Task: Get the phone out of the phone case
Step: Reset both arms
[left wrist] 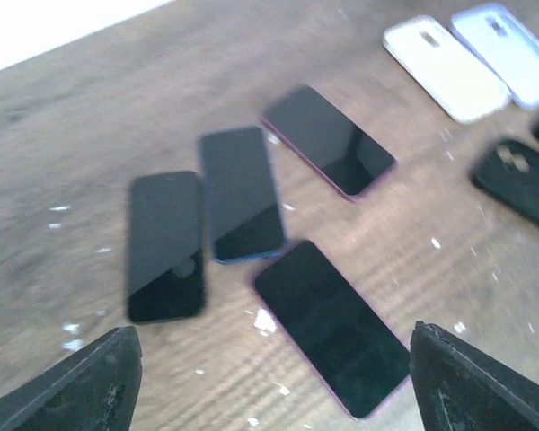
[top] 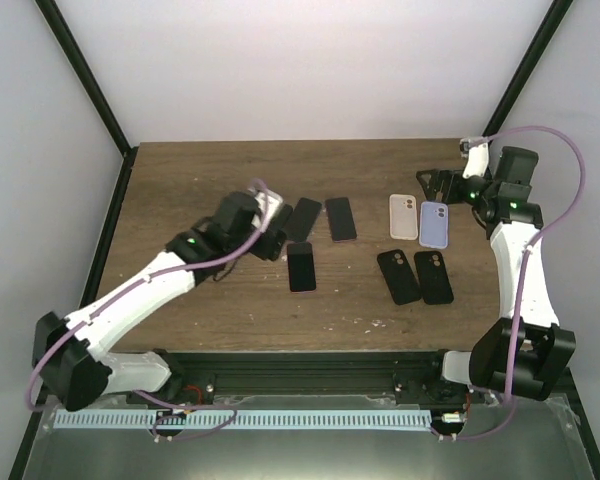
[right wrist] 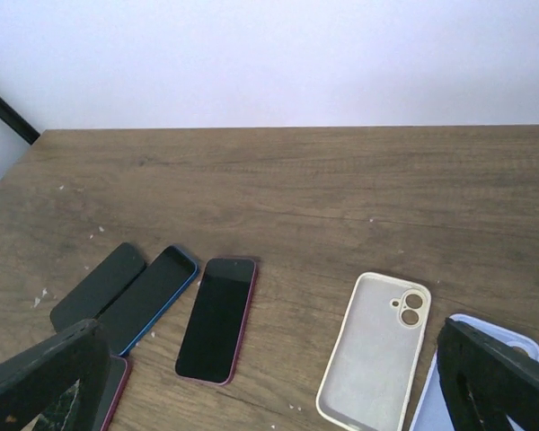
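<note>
Four phones lie screen-up on the bench (top: 200, 170), left of centre. A dark phone (left wrist: 166, 244) has a blue-edged phone (left wrist: 241, 193) just beside it. A far red phone (left wrist: 328, 139) and a near red phone (left wrist: 332, 328) lie close by. None shows a case around it.

To the right lie a white case (top: 404, 217), a lilac case (top: 435, 224), a black case (top: 398, 276) and a second black case (top: 434, 276). The white one is plainly empty. Whether the black ones are cannot be told.

The left fingers (left wrist: 81, 386) stand wide apart above the near red phone, gripping nothing. The right fingers (right wrist: 494, 373) are fully spread and empty, at the upper right near the pale cases.

The extraction looks finished, with the release already done. The next move calls for keeping the left arm clear without nudging the phones. If a black case is still loaded, one arm must pin it while the other peels.
</note>
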`<state>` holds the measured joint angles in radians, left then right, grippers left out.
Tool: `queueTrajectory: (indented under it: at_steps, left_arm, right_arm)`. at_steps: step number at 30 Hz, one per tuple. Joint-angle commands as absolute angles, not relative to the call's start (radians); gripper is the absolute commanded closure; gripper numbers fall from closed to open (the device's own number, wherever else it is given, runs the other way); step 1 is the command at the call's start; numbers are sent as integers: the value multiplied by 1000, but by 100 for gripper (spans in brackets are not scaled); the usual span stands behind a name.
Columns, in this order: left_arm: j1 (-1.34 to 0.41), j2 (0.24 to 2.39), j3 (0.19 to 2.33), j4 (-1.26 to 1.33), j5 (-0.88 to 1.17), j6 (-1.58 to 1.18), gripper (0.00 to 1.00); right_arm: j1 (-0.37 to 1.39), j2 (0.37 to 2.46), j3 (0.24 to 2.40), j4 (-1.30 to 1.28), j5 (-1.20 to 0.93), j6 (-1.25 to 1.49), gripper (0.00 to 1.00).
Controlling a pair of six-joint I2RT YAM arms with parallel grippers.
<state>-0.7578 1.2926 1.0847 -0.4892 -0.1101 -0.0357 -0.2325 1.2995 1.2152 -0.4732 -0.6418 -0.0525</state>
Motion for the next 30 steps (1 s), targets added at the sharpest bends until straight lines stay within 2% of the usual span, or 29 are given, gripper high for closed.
queueTrajectory:
  at_steps: [1,4,9,12,30]
  left_arm:
    - [-596,1195,1093,-497,-94,-134,16]
    - [-531,1184,1122,-540,-162,-147,16]
    - [-525,1206,1140,-567,-277,-181,16]
    - [-525,1215,1155,-573,-283,-200,16]
    - [-523,1100,1165,-496,-322,-155,14]
  right_arm:
    - [-238,1260,1297,-426,-603,-34,0]
    - [-238,1235,1291,-395,-627,-41,0]
    - [-238,1212,1253,-372,-658,-37,0]
    - [-239,1183,1224,-336,-600,-4,0]
    - [-239,1190,1338,-380,-586,42,0]
